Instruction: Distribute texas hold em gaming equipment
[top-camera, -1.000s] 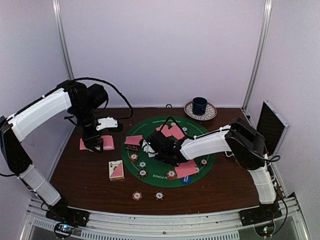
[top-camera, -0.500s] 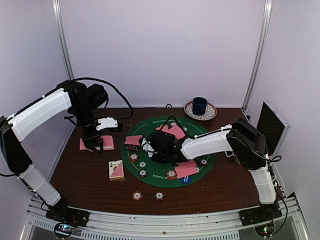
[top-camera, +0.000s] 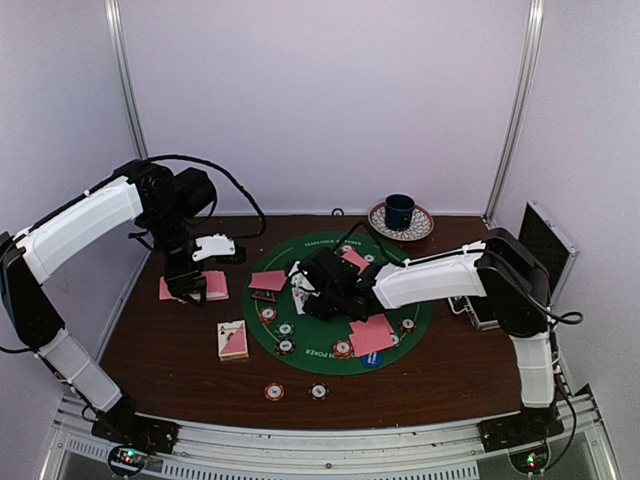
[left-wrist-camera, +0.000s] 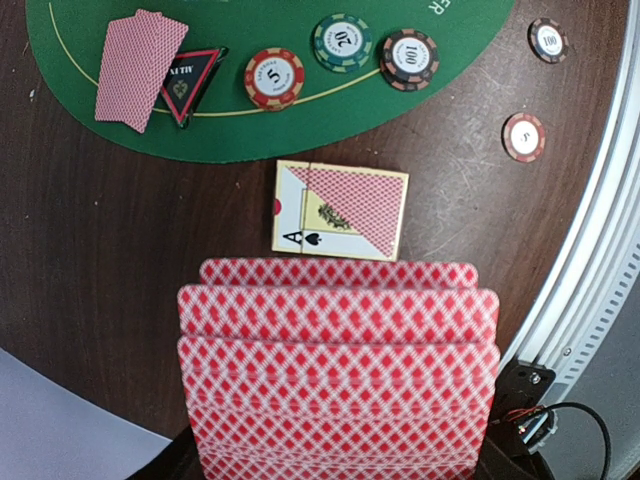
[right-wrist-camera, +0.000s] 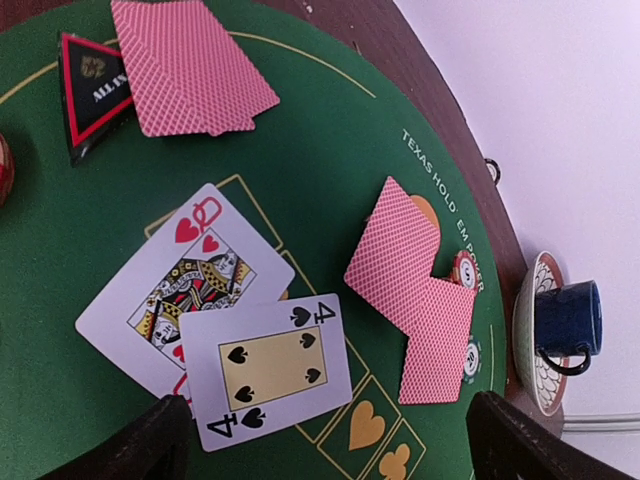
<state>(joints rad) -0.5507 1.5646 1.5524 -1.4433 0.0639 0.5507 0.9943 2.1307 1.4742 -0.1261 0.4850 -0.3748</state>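
My left gripper (top-camera: 188, 284) hangs over the table's left side, shut on a fanned stack of pink-backed playing cards (left-wrist-camera: 338, 370) that hides its fingers. My right gripper (right-wrist-camera: 330, 445) is open above the green mat (top-camera: 420, 292). Its dark fingertips (right-wrist-camera: 150, 440) stand apart on either side of a face-up four of spades (right-wrist-camera: 265, 370), which overlaps a queen of hearts (right-wrist-camera: 175, 285). Face-down card pairs (right-wrist-camera: 190, 70) (right-wrist-camera: 410, 290) lie on the mat. A black red-edged triangle marker (right-wrist-camera: 95, 85) sits beside one pair. Striped chips (left-wrist-camera: 274, 78) (left-wrist-camera: 341, 42) (left-wrist-camera: 408, 58) line the mat's near rim.
A card box (left-wrist-camera: 340, 210) lies on the wood left of the mat. Two chips (top-camera: 274, 392) (top-camera: 319, 391) sit near the front edge. A blue mug (top-camera: 400, 212) on a saucer stands at the back. A black case (top-camera: 545, 250) leans at the right wall.
The right gripper has gone from shut to open above the face-up cards, and its arm has shifted slightly toward the back. The left arm has not moved.
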